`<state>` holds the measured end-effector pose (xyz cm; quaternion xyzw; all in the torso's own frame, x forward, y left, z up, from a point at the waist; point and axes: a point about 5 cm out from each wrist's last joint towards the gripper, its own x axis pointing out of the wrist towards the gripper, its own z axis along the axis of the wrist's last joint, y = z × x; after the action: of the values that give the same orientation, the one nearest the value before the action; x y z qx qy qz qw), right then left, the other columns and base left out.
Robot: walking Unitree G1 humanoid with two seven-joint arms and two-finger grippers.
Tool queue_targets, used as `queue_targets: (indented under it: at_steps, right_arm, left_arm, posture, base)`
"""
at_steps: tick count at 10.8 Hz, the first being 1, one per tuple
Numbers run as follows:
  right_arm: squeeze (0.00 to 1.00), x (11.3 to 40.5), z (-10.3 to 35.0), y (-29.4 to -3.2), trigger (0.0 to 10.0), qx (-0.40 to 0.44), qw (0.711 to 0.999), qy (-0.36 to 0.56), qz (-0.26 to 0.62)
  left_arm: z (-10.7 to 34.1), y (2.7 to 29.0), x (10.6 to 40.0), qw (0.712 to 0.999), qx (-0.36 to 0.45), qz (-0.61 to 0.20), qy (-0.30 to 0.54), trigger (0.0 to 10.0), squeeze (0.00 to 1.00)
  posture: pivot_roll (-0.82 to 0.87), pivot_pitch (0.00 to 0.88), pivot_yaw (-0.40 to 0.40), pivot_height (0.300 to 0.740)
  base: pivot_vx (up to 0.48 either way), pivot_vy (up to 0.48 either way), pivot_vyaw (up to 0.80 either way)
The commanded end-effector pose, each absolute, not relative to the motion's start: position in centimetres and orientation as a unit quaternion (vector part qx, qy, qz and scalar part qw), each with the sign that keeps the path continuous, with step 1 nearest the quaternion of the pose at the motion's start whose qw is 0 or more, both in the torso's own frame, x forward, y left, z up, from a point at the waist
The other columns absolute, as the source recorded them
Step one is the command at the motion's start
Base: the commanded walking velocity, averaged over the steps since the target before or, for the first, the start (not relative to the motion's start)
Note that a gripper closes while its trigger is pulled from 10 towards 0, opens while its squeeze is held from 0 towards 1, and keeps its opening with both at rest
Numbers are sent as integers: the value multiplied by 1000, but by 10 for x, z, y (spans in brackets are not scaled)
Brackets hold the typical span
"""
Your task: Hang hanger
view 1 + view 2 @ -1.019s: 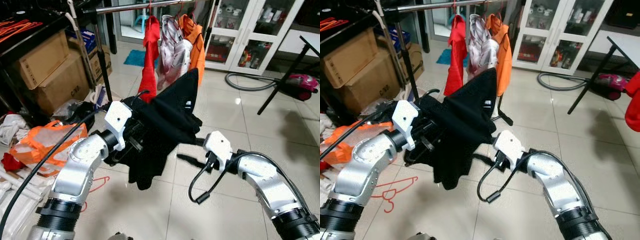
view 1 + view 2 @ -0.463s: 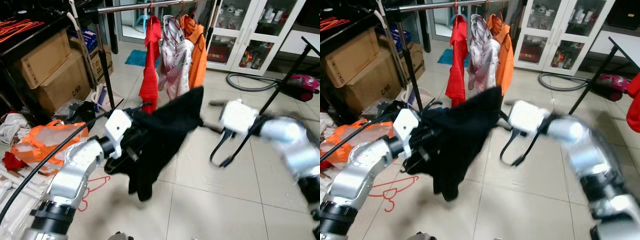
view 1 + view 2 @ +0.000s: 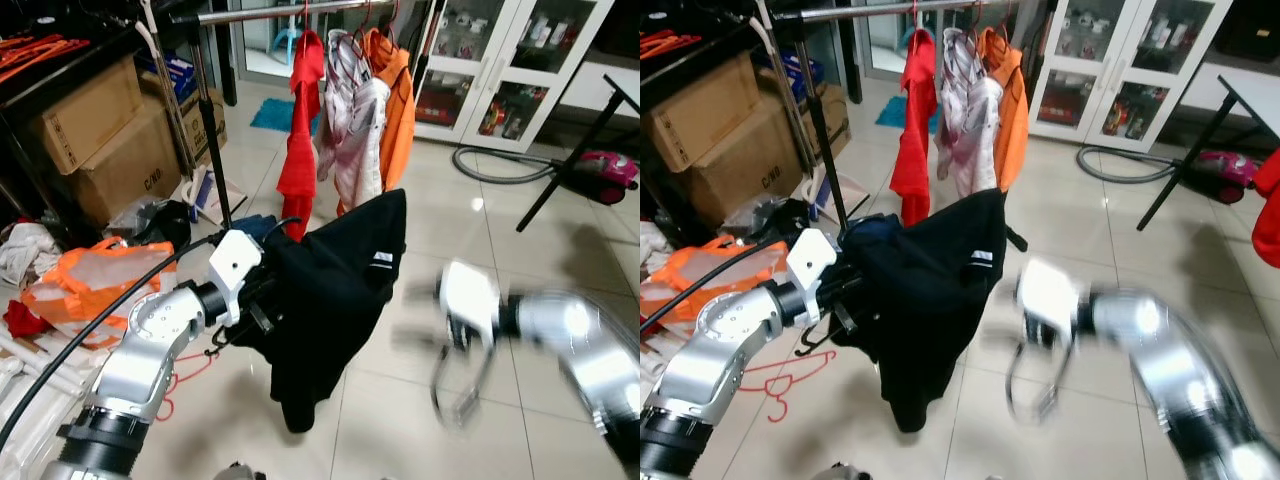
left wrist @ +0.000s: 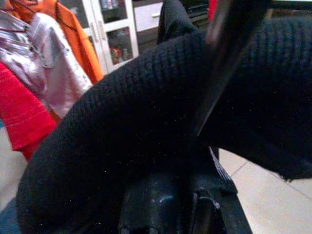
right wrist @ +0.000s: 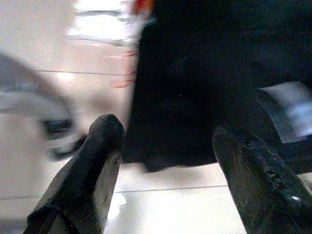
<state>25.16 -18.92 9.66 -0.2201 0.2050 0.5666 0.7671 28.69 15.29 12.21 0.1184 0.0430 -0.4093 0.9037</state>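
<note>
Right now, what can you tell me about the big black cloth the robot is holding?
The black cloth is a dark knitted garment with a ribbed weave and a small white label near its upper edge. It hangs bunched and draped over the left gripper, one corner peaking up and the rest drooping toward the tiled floor without touching it. The right gripper is open beside it, not touching.
</note>
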Motion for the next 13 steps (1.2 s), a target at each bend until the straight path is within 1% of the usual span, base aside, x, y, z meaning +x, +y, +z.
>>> queue_targets:
  at_steps: [1, 2, 3, 4, 5, 6, 7, 8, 9, 11, 13]
  right_arm:
    - [0, 243, 90, -194, 10000, -216, 753, 232, 576]
    - [0, 236, 73, -213, 10000, -231, 761, 267, 545]
    - [0, 240, 76, -218, 10000, -227, 774, 266, 529]
    - [0, 262, 102, -249, 10000, -221, 822, 250, 461]
    - [0, 283, 134, -268, 10000, -233, 858, 209, 407]
    - [0, 295, 151, -265, 10000, -243, 871, 168, 393]
    - [0, 306, 163, -254, 10000, -255, 873, 128, 396]
    - [0, 309, 165, -233, 10000, -263, 855, 103, 436]
    - [0, 310, 166, -224, 10000, -273, 843, 91, 455]
    - [0, 315, 178, -210, 10000, -297, 826, 48, 477]
    - [0, 314, 178, -201, 10000, -303, 810, 38, 500]
  left_arm:
    - [129, 153, 289, 903, 131, -409, 23, 10000, 0]
    - [123, 154, 285, 894, 138, -425, 31, 10000, 0]
    - [122, 154, 285, 893, 137, -427, 33, 10000, 0]
    - [121, 154, 283, 888, 137, -437, 37, 10000, 0]
    - [119, 151, 281, 881, 140, -451, 39, 10000, 0]
    - [117, 149, 280, 874, 143, -463, 41, 10000, 0]
    - [116, 147, 277, 863, 145, -482, 49, 10000, 0]
    - [114, 145, 274, 848, 155, -504, 55, 10000, 0]
    - [114, 145, 273, 842, 161, -512, 57, 10000, 0]
    - [114, 144, 273, 836, 169, -518, 57, 10000, 0]
    - [113, 141, 272, 832, 170, -525, 56, 10000, 0]
  posture:
    - [-12, 31, -56, 740]
    - [-14, 33, -49, 740]
    - [-14, 33, -49, 740]
    - [-14, 31, -40, 740]
    - [-18, 23, -29, 740]
    - [-20, 16, -27, 740]
    - [-21, 10, -26, 740]
    - [-18, 3, -27, 740]
    - [-17, 1, -28, 740]
    - [-17, 0, -34, 740]
    - [-19, 3, -38, 740]
  base:
    - [0, 0, 0]
    - [0, 0, 0]
    - [0, 0, 0]
    - [0, 0, 0]
    - [0, 0, 0]
    - [0, 0, 0]
    - [0, 0, 0]
    - [0, 0, 0]
    - [0, 0, 0]
    - [0, 0, 0]
    - [0, 0, 0]
